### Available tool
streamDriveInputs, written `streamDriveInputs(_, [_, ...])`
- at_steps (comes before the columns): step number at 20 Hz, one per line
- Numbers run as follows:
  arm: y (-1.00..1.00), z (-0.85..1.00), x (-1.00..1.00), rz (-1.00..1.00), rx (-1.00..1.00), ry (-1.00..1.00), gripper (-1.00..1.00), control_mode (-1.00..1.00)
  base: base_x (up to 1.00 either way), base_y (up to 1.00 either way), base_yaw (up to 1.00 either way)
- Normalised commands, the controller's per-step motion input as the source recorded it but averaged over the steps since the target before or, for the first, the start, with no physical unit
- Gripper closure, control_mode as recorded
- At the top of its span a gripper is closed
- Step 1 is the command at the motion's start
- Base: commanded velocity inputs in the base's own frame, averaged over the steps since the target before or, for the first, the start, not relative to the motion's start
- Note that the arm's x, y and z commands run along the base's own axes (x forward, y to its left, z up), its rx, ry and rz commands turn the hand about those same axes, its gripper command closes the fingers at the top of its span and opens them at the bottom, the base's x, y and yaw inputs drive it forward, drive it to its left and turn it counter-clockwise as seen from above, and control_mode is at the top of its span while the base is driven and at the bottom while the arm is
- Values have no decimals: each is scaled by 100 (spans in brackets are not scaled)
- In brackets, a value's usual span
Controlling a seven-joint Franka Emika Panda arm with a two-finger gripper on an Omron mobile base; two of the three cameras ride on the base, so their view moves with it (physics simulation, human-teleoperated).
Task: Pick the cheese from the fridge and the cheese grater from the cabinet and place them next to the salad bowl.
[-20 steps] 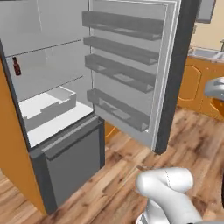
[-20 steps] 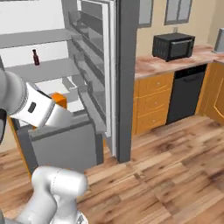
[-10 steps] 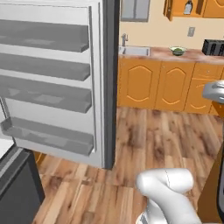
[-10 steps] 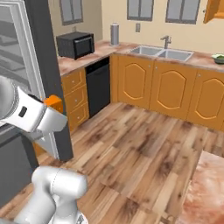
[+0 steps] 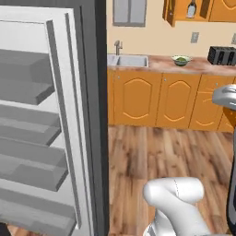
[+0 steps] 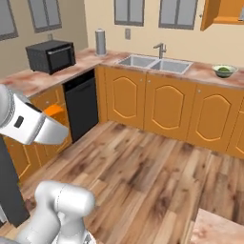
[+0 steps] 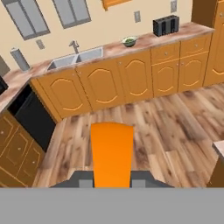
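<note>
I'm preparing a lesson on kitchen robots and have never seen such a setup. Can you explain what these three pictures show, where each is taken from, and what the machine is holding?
This is a rendered kitchen with a white robot arm on a driving base. Two pictures come from cameras on the base, behind the arm to its left and right. The third looks along the hand itself. The left one shows the open fridge door close by. On the counter beside the sink sits the salad bowl, with a toaster further along and a microwave round the corner. The fingers are shut on the orange cheese, carried in front of the hand.
</note>
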Motion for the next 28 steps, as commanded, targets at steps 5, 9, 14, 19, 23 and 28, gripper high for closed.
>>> streamDriveInputs(5, [0, 0, 0, 0, 0, 0, 100, 100, 100, -46, -17])
streamDriveInputs(9, [0, 0, 0, 0, 0, 0, 100, 100, 100, -39, -12])
streamDriveInputs(14, [0, 0, 0, 0, 0, 0, 100, 100, 100, -68, -4])
streamDriveInputs(19, [0, 0, 0, 0, 0, 0, 100, 100, 100, -100, 1])
streamDriveInputs(23, [0, 0, 0, 0, 0, 0, 100, 100, 100, -100, 1])
streamDriveInputs(28, [0, 0, 0, 0, 0, 0, 100, 100, 100, -62, 5])
